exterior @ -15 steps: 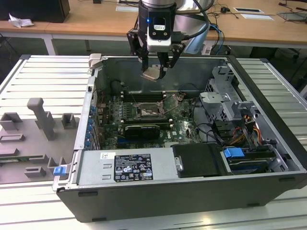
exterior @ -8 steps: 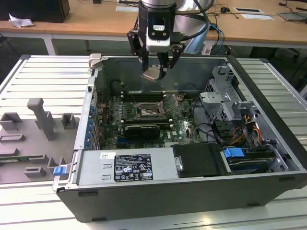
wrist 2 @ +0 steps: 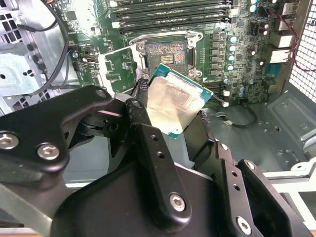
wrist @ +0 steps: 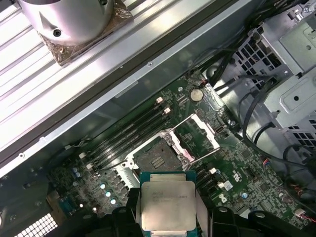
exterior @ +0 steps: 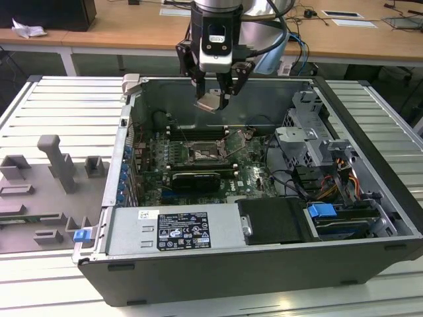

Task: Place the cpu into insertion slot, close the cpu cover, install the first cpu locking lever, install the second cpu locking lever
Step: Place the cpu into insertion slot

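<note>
My gripper hangs over the open computer case, shut on the cpu, a flat square chip with a pale metal top. In the second wrist view the cpu sits tilted between the black fingers, high above the board and touching nothing else. The insertion slot lies open and bare on the green motherboard, below and ahead of the chip. The cpu cover stands swung up beside the slot, off to one side of it.
Long black memory slots run beside the socket. A metal drive cage with cables fills the case's side at the exterior view's right. The case walls ring the board. A grey fixture stands on the table at the exterior view's left.
</note>
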Robot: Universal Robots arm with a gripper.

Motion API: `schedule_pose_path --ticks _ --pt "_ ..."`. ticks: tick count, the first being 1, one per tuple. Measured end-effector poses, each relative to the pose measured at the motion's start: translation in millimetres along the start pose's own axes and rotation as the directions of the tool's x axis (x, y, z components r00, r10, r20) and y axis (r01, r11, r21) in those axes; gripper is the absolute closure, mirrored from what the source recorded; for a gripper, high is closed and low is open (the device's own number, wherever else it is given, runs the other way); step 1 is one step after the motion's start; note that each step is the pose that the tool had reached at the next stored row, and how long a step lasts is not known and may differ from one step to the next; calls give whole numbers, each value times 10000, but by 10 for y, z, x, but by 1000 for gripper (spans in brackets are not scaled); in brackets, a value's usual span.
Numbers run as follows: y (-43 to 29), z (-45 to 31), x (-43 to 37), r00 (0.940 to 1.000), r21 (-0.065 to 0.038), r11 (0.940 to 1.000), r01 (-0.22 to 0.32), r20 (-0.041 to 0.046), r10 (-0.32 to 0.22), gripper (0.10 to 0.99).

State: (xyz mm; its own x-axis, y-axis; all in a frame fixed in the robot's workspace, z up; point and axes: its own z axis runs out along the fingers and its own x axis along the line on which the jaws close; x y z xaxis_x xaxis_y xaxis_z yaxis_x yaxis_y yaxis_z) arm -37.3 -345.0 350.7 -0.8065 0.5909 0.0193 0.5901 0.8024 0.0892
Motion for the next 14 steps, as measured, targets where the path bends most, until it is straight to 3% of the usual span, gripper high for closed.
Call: schedule_pose_path --ticks 2,8,12,14 --pt "0 2 0 10000 -2 10000 -90 8 90 553" --pt "-1 14 0 9939 -28 9939 -1102 97 1102 553" --pt "-1 21 0 9857 -46 9858 -1678 147 1679 553" --pt "-2 26 -1 9772 -61 9774 -2115 185 2116 553"
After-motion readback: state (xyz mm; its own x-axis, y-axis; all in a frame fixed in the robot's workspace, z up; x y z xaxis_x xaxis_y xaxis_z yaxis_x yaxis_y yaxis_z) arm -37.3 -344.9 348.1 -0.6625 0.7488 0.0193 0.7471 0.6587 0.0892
